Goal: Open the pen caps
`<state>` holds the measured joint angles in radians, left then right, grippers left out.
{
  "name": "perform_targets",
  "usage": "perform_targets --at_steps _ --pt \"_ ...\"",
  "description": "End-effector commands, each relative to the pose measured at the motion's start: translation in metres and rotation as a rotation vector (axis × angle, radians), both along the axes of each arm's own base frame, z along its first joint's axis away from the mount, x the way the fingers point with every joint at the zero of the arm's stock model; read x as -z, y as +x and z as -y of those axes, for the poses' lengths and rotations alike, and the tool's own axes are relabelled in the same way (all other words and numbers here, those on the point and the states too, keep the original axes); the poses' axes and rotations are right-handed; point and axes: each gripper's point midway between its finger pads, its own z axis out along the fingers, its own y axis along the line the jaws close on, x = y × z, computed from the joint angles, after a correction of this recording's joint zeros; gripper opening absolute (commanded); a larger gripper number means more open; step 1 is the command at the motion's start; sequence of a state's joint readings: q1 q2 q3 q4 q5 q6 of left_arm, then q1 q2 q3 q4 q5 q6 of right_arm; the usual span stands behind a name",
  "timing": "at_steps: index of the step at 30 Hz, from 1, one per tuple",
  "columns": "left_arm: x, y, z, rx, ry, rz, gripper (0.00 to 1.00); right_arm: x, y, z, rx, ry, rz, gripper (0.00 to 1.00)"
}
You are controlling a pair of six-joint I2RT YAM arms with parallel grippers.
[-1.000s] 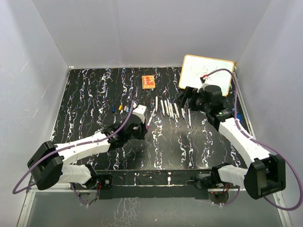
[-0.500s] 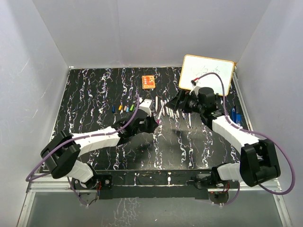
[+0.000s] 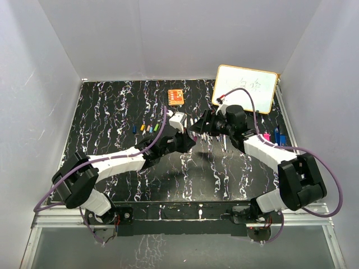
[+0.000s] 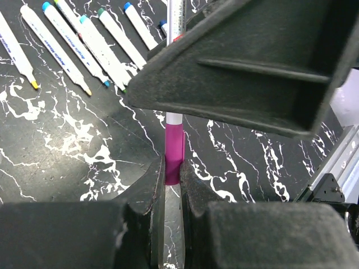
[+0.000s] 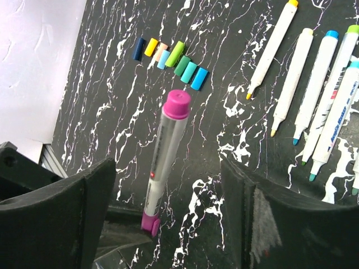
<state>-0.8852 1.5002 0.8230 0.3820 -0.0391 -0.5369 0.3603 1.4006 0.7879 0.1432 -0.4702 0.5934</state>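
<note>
My left gripper (image 4: 173, 168) is shut on the magenta cap (image 4: 174, 154) of a white-barrelled pen (image 5: 165, 154), which sticks out from its jaws above the table. My right gripper (image 5: 168, 207) is open, one finger on each side of that pen's barrel and clear of it. In the top view the two grippers meet at mid-table, left gripper (image 3: 187, 138) and right gripper (image 3: 198, 128). Several loose pen caps (image 5: 171, 58) lie in a short row. Several uncapped pens (image 5: 314, 95) lie side by side.
An orange square block (image 3: 176, 96) lies at the back centre and a whiteboard (image 3: 247, 87) leans at the back right. Small magenta (image 3: 266, 136) and blue (image 3: 279, 136) items lie beyond the right arm near the right wall.
My right gripper has swung left from the pen row to the left gripper and its jaws have narrowed. My left gripper has carried the pen up and to the right to meet it.
</note>
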Motion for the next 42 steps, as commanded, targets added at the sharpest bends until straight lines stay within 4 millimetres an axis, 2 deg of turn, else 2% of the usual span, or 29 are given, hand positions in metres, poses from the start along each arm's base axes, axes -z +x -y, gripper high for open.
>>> perform_targets --at_steps 1,14,19,22,25,28,35,42 --pt "-0.030 0.006 0.011 0.018 -0.082 0.040 0.00 -0.017 0.010 -0.006 -0.003 0.038 0.079 0.66" --pt "-0.031 0.003 0.010 0.019 -0.094 0.038 0.00 -0.016 0.015 -0.009 -0.006 0.043 0.078 0.26" --pt "-0.030 0.004 0.009 0.016 -0.088 0.039 0.00 -0.018 0.015 -0.010 -0.010 0.048 0.083 0.01" --pt "-0.027 0.005 0.008 0.005 -0.080 0.032 0.01 -0.018 0.015 -0.010 -0.010 0.050 0.087 0.00" --pt "-0.025 0.007 0.004 -0.007 -0.073 0.029 0.26 -0.020 0.016 -0.009 -0.006 0.051 0.091 0.00" --pt "-0.026 0.008 0.000 -0.018 -0.083 0.045 0.36 -0.020 0.016 -0.011 -0.014 0.054 0.094 0.00" --pt "-0.023 0.014 0.001 -0.007 -0.090 0.043 0.39 -0.026 0.017 -0.014 -0.031 0.074 0.100 0.00" --pt "-0.015 0.016 0.010 0.029 -0.109 0.022 0.40 -0.032 0.015 -0.015 -0.036 0.081 0.106 0.00"
